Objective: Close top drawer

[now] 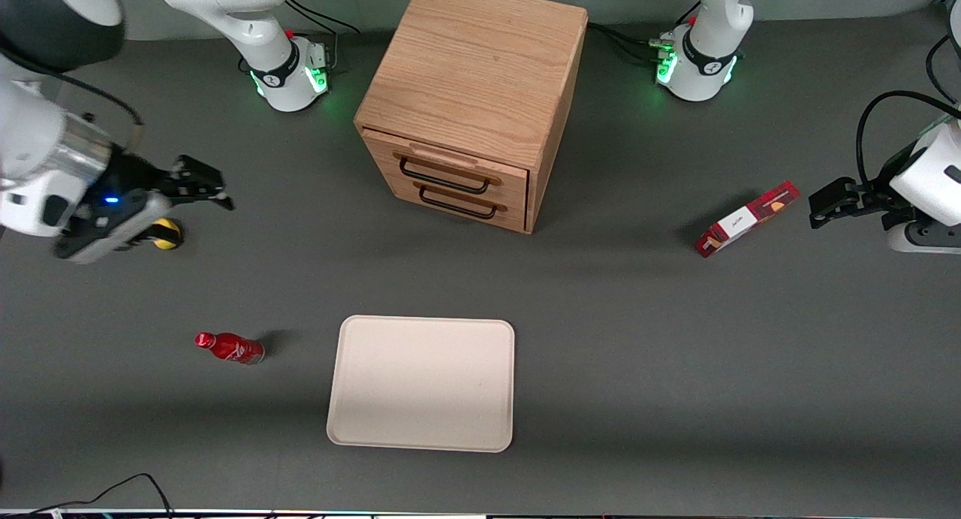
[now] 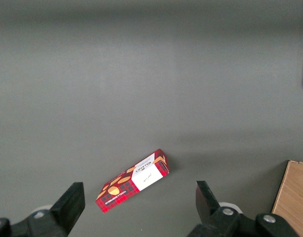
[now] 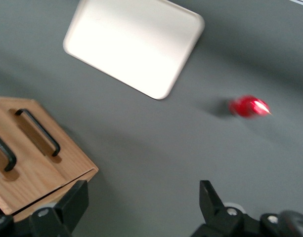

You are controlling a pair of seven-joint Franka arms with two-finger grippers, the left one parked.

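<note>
The oak cabinet (image 1: 480,61) stands at the table's middle, farther from the front camera than the tray. The top drawer (image 1: 383,152) is the upper of its two fronts, with a black wire handle (image 1: 444,181) and a raised wooden strip (image 1: 443,154). Its front sits nearly flush, with a thin dark line along its upper edge. My gripper (image 1: 206,185) hovers open and holds nothing, well off toward the working arm's end of the table, apart from the cabinet. In the right wrist view the cabinet's (image 3: 62,168) front shows beside my open gripper (image 3: 142,197).
A cream tray (image 1: 422,429) lies nearer the front camera than the cabinet. A red bottle (image 1: 229,348) stands upright beside the tray. A yellow object (image 1: 167,233) sits under my gripper. A red cracker box (image 1: 743,218) lies toward the parked arm's end.
</note>
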